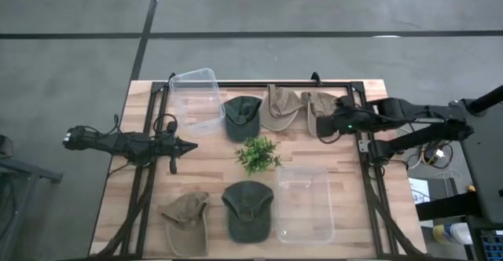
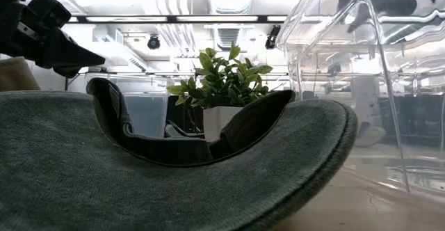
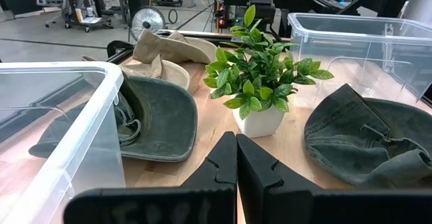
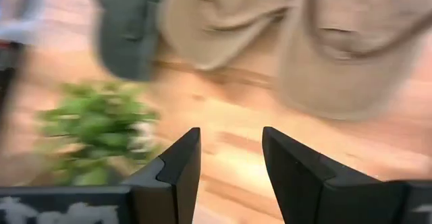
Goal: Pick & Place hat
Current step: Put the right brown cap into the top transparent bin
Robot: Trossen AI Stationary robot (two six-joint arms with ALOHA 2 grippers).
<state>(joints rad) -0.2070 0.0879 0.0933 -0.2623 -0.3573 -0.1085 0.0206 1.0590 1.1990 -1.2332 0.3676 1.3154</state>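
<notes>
Two tan hats [image 1: 302, 108] are lying just ahead of the right gripper [image 1: 336, 124], its fingers parted and empty; the left gripper [image 1: 182, 145] is waiting clenched beside the plant [image 1: 257, 152].

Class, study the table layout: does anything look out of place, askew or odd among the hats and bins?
One thing stands out: the far clear bin sits skewed to the table edges, while the near clear bin lies square. The five hats and the potted plant look undisturbed. The left gripper is shut and the right gripper open, neither holding anything.
</notes>
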